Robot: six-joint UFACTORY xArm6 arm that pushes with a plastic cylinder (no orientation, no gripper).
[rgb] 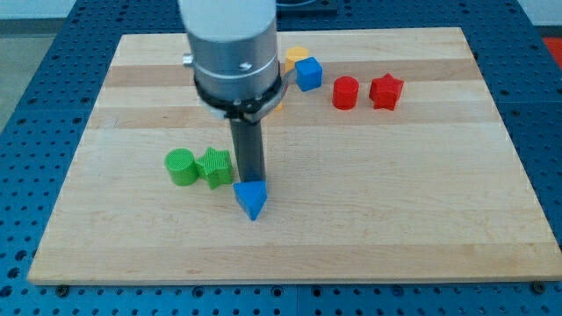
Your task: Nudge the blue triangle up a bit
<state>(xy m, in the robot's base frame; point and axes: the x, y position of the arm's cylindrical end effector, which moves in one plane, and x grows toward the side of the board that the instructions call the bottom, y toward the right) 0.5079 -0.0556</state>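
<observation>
The blue triangle point(251, 198) lies on the wooden board point(395, 193), a little left of the middle and towards the view's bottom. My tip point(249, 182) stands right at the triangle's upper edge, touching or almost touching it. The rod rises from there to the arm's grey body point(233, 48) near the view's top. A green star point(214, 167) sits just left of the rod, with a green cylinder point(182, 168) beside it on its left.
A blue cube point(308, 74) and a yellow block point(293, 59), partly hidden by the arm, lie near the view's top middle. A red cylinder point(346, 92) and a red star point(385, 90) lie at the upper right.
</observation>
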